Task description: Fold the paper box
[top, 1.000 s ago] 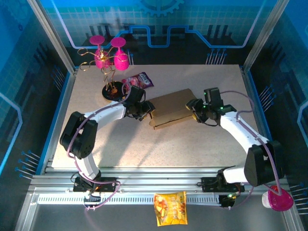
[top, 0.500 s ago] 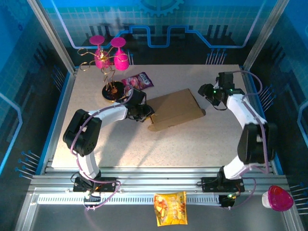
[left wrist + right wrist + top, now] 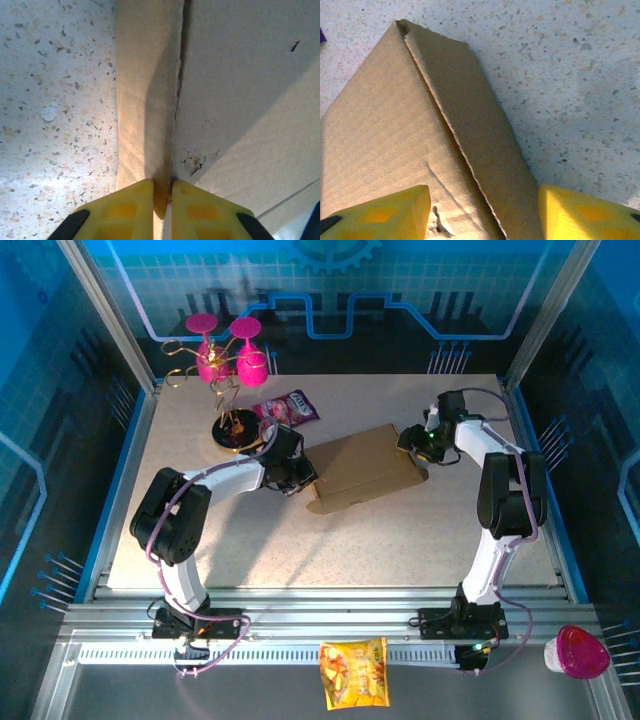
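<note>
Since a second ago your right gripper [image 3: 412,440] [image 3: 484,192] has swung to the 2 o'clock corner of the paper box [image 3: 365,470] [image 3: 240,100] [image 3: 385,135], fingers apart astride it, while your left gripper [image 3: 297,475] [image 3: 162,187] has pinched shut on the thin wall at its 9 o'clock end. The paper box lies closed and flat near the centre of the table [image 3: 400,530]: plain brown corrugated board, ragged die-cut edges, small scuffs. Judge it light, stiff across panels, weak at creases and quick to slide, so grip edges and flaps.
</note>
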You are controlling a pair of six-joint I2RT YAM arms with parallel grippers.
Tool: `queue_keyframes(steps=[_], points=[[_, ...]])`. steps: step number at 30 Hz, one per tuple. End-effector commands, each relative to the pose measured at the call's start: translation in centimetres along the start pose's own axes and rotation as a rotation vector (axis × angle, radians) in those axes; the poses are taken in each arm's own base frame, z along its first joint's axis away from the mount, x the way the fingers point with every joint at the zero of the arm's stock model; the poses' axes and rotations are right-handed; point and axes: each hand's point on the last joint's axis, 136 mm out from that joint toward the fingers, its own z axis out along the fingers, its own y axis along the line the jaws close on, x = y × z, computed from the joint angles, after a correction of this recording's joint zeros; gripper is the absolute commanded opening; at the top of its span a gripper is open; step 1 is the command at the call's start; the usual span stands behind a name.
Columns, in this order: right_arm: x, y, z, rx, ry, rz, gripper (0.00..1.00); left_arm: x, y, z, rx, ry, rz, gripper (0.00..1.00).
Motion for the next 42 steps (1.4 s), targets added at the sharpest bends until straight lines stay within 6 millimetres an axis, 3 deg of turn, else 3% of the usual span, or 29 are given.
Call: queue_keyframes(steps=[1,6,12,19,31,42], points=[[-0.2,1.1,-1.0,-0.042,0.005,-0.044,0.6,1.4,4.3,0.2,-0.148,0.043,-0.005,0.12],[-0.3,0.5,-1.9,-0.042,-0.001,-0.041,0.61,1.6,5.0,-0.2,-0.182,0.052,0.017,0.1],[-1.0,0.5,-3.0,-0.075,-0.018,-0.061,0.65,1.4,5.5,-0.7,-0.204,0.052,0.06,0.0],[-1.6,2.6,-3.8,-0.197,0.01,-0.162,0.76,0.9,5.6,-1.8,-0.172,0.063,0.197,0.0],[1.5,3.9,-0.5,-0.372,0.19,-0.143,0.82,0.6,7.5,-1.8,-0.133,0.077,0.221,0.0],[4.2,5.3,-0.5,-0.495,0.247,-0.131,0.82,0.4,9.1,-2.2,-0.144,0.078,0.207,0.0]])
